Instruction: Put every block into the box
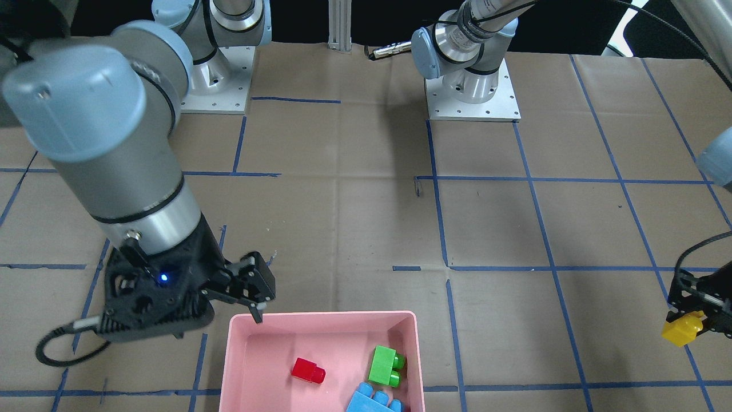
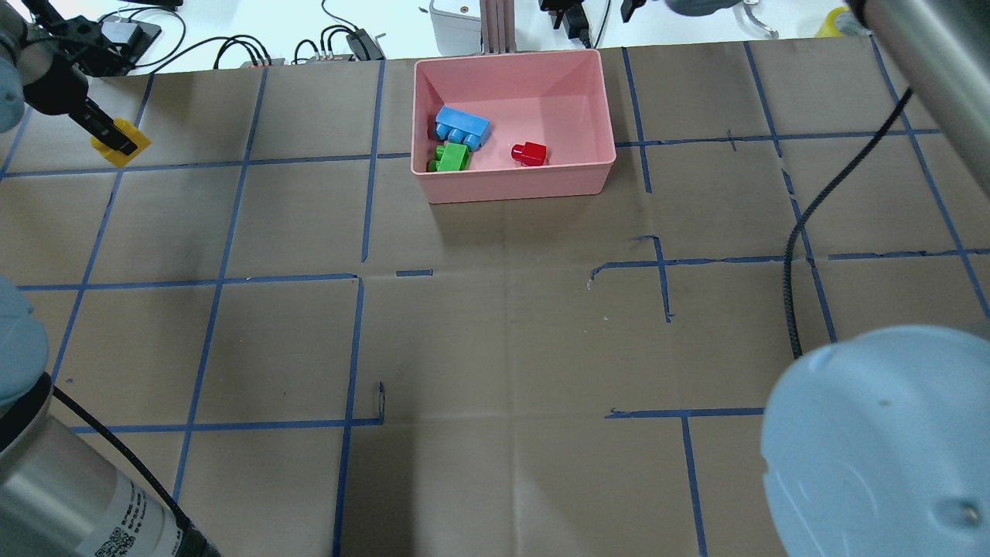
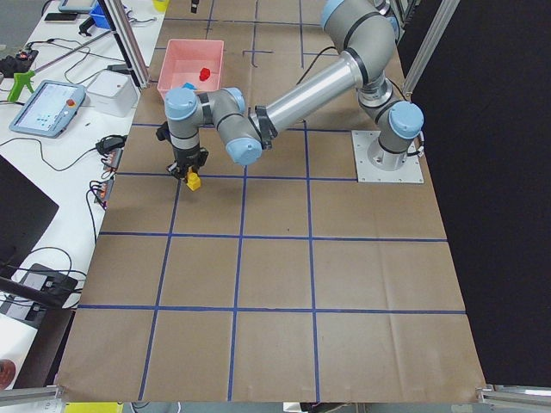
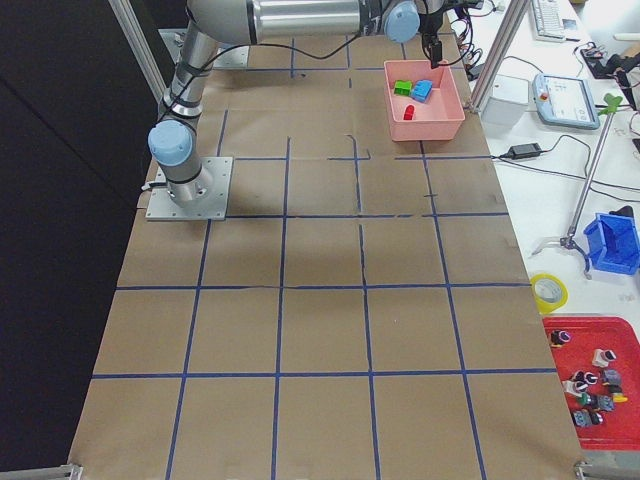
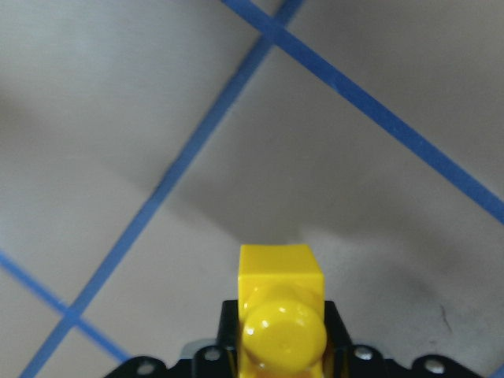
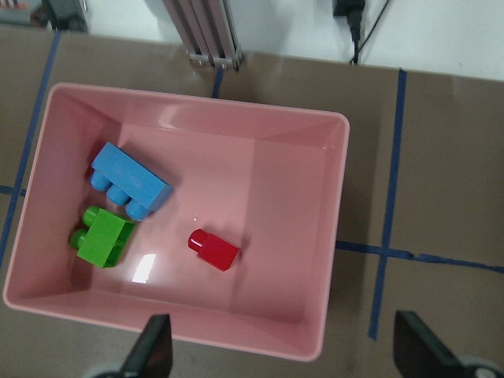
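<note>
- Here, the yellow block is clamped between the closed jaws of the left pincer; in the wrist view it pokes out beyond the fingertips, stud end inward.
- The box lies well apart from that pincer, off toward the robot's right and at about the same reach from the robot.
- The box's long axis runs across the table, so its short end wall is the one turned toward the left pincer.
- Inside the box, the blue block, green block and red block are already lying, blue and green touching at the end nearest the left pincer.
- The right pincer is held spread wide and empty, high above the box's rim, far nearer the box than the left one.
- A sideways carry over that near wall is judged to be what remains, with the open floor beyond the red block the safer drop.
</note>
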`<state>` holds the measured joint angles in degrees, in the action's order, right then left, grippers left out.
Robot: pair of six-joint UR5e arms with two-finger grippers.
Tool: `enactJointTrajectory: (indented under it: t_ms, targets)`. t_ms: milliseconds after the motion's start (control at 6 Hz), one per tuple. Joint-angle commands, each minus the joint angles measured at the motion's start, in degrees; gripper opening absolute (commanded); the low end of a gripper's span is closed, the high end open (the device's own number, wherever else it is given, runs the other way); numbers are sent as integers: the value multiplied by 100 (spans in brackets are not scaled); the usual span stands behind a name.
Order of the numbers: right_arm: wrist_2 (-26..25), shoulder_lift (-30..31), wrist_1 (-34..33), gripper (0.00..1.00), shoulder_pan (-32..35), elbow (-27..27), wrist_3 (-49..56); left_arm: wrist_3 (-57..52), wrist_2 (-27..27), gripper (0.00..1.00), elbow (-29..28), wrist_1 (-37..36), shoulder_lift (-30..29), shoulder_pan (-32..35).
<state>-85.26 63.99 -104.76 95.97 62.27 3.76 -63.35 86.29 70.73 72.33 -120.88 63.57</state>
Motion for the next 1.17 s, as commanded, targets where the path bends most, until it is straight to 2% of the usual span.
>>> enactJointTrajectory:
  t_ms: [0,167,333,500,833,1000]
  targets:
    - [-183,1005,1354,100,-131,650,389,1721,-420,0,-900,1158,3,241]
    - [-166,1593,1274,100,-140,1769,371,3025,-402,0,-1025,1160,29,722]
    - [-166,2121,1239,100,-175,2546,214,4231,-272,0,-1209,1160,-31,1292]
    - [-157,2335,1221,100,-166,2858,117,5182,-88,0,-1341,1160,-110,1785]
    - [-192,2442,1230,100,-166,2888,107,6846,-103,0,-1666,1082,-504,2840]
    - [-192,2512,1230,100,-166,2896,29,7332,-95,0,-1868,1073,-802,3219]
